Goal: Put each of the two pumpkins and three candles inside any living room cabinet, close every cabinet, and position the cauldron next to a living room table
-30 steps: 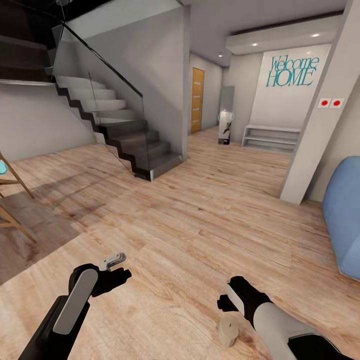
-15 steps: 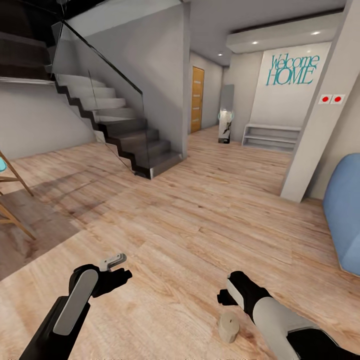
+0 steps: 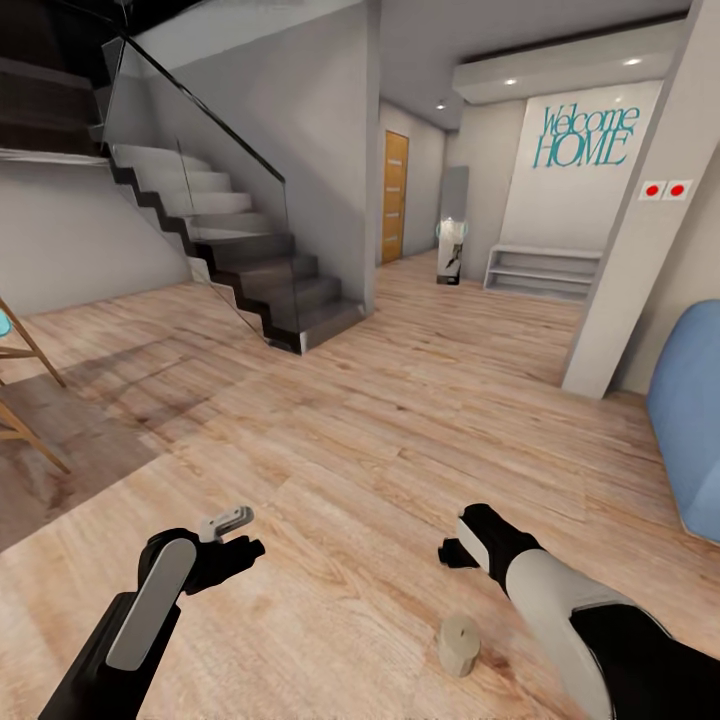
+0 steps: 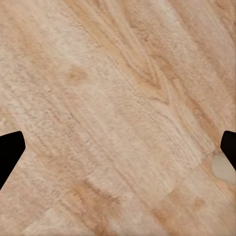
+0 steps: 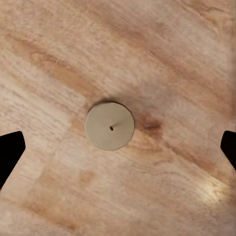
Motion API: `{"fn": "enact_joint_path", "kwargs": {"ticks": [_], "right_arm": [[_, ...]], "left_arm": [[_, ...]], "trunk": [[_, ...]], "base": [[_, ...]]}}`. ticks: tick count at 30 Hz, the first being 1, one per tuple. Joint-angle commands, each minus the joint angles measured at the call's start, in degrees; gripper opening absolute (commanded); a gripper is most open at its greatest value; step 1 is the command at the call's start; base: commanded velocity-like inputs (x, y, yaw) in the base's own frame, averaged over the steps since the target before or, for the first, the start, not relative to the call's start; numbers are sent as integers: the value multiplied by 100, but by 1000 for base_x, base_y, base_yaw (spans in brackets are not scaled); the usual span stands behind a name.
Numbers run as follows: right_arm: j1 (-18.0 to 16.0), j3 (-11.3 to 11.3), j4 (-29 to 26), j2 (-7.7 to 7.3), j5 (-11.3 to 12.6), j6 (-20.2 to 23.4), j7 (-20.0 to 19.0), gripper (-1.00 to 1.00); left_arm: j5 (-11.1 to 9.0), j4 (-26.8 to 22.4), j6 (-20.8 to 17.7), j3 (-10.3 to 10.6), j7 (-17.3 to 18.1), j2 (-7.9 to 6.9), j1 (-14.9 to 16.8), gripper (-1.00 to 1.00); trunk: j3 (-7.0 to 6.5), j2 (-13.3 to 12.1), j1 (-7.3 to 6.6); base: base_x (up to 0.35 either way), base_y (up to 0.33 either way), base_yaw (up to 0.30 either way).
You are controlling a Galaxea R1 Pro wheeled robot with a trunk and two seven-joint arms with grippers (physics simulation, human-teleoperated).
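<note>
One candle, a short beige-cream cylinder, stands upright on the wooden floor near the bottom of the head view. My right gripper hangs over the floor just beyond it, open and empty. In the right wrist view the candle's round top with its wick hole lies straight below, between the widely spread fingertips. My left gripper is off to the candle's left, open and empty; in the left wrist view the candle's edge shows beside one fingertip. The pumpkins, cabinet and cauldron are out of view.
A staircase with a glass railing rises at the left rear. A white pillar and a blue padded seat stand on the right. Wooden legs on the shadowed floor are at the left. A hallway with a low white shelf lies ahead.
My right gripper has pulled up and away from the candle, widening the gap between them. The head view has shifted slightly. The left arm holds still.
</note>
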State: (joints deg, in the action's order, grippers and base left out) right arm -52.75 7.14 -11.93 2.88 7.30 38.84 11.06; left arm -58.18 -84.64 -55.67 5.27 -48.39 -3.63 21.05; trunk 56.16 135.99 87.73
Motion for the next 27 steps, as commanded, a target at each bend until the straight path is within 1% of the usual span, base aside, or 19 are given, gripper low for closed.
{"fn": "enact_joint_path", "kwargs": {"ticks": [1, 2, 5, 18, 27], "right_arm": [[-38, 45, -5, -3, 61, 26, 36, 100], [-117, 48, 1, -5, 59, 25, 32, 100], [-177, 49, -1, -6, 40, -5, 19, 100], [-209, 43, -44, -15, 84, -70, -51, 100], [-209, 42, -46, -16, 87, -82, -59, 100]], "left_arm": [[-53, -7, -5, 13, -59, -2, 4, 100], [-53, -8, -5, 12, -58, -4, 4, 100], [-50, -4, -5, 10, -57, -5, 4, 100], [-40, 0, -5, 9, -57, -6, 4, 100], [-37, 0, -5, 9, -63, -6, 4, 100]], "trunk": [[24, 44, 21], [42, 84, 43], [96, 204, 109], [329, 725, 394], [529, 737, 417]], "base": [[0, 0, 0], [0, 0, 0], [0, 0, 0], [0, 0, 0], [0, 0, 0]]}}
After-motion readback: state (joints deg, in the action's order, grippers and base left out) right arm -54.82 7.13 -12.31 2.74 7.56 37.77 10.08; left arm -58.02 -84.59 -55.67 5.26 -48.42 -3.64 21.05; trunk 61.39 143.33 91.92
